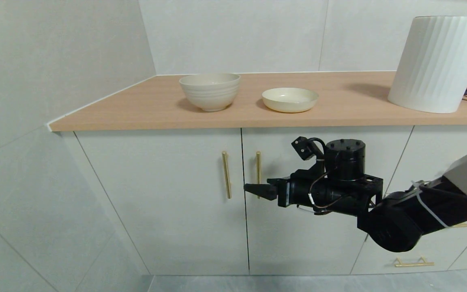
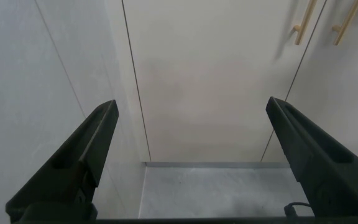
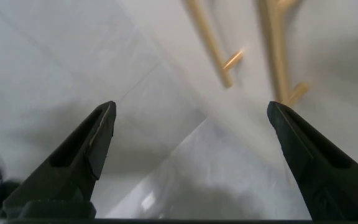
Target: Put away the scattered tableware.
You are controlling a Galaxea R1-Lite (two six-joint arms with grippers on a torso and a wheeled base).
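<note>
a deep cream bowl [image 1: 209, 91] with ridged sides and a smooth shallow dish [image 1: 290, 99] are sitting apart on the flat wooden counter [image 1: 339, 109], near a tall white ribbed tub [image 1: 436, 63]. below, the right tool [image 1: 254, 190] is hanging by the thin gold handles [image 1: 226, 174] of the pale cabinet doors [image 1: 168, 194], fingers spread apart. the left tool [image 2: 191, 106] is gaping wide too, above the grey floor [image 2: 216, 193].

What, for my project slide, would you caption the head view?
Right gripper, open, by a brass cabinet handle; ribbed bowl and shallow dish sit on the wooden countertop above.
</note>
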